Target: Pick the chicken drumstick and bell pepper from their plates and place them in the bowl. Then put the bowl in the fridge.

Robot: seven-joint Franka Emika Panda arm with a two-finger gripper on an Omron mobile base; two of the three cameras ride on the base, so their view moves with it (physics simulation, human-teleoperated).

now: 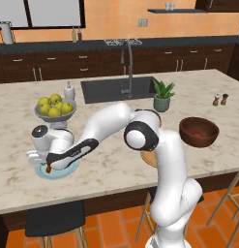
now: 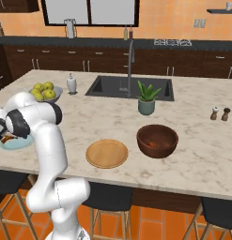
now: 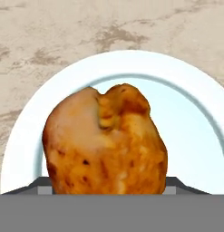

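The chicken drumstick (image 3: pixel 106 142) lay on the light blue plate (image 3: pixel 190 136) at the left end of the marble island counter (image 1: pixel 111 167), an orange-brown roasted lump with darker char specks, bulbous and glossy in the hand view. No brand, label or writing could be read anywhere.

The gripper (image 1: pixel 48 168) was down on that plate, right at the drumstick. The finger tips showed on either side of the meat in the hand view, wide apart, but were too small to judge in the base views, so I cannot tell whether they pressed on the drumstick.

The blue plate was round and smooth with a pale raised rim, set on beige, brown-veined stone. The tan wooden plate (image 2: pixel 106 153) sat near the middle of the counter's front edge, flat with a low rim and nothing on it. Just beside it to the right stood the dark brown bowl (image 2: pixel 157 140), deep and round with a wood-like grain; something reddish lay in its bottom, too small to name for certain.

Behind the blue plate stood a grey footed bowl (image 1: pixel 55 112) of yellow-green fruit and a white soap dispenser (image 1: pixel 69 91). A potted plant (image 1: pixel 162 96) stood beside the dark sink (image 1: pixel 116 88), and two small shakers (image 1: pixel 220 100) stood well to the right.
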